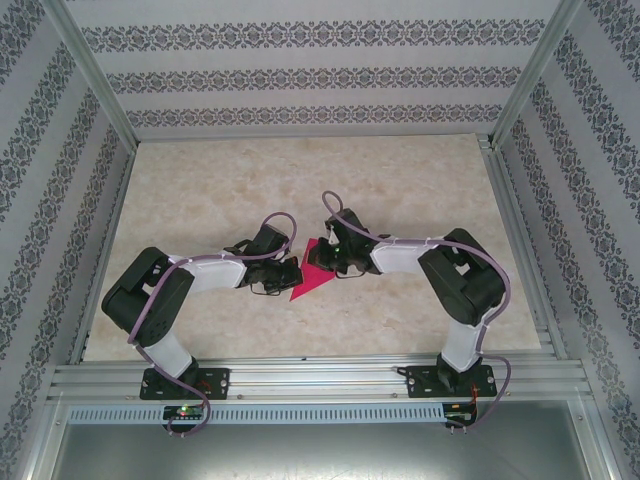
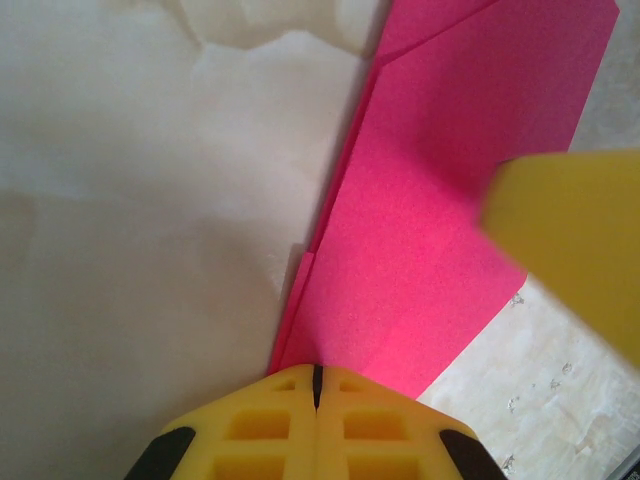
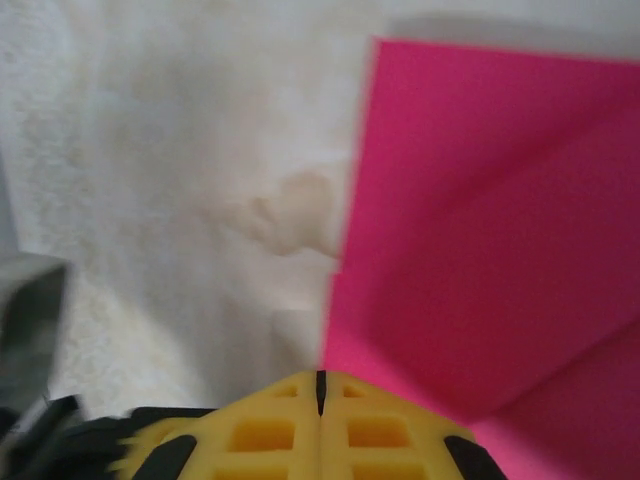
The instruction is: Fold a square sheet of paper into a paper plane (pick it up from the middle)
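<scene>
- The left arm's base (image 1: pixel 185 382) and the right arm's base (image 1: pixel 450 380) are bolted at the near edge of the desk (image 1: pixel 420 320)
- At mid-desk the magenta-pink sheet of paper (image 1: pixel 312 272) lies folded into a pointed wedge between the two grippers, one tip pointing near and left
- The left gripper (image 1: pixel 282 274) is at the paper's left edge. Its yellow fingers (image 2: pixel 280 430) are pressed together, tips touching the paper's corner; I cannot tell whether they pinch it
- The right gripper (image 1: pixel 332 256) is at the paper's far-right side, its fingers (image 3: pixel 380 430) also pressed together at the paper's edge
- The far desk ends at patterned walls (image 1: pixel 300 80)
</scene>
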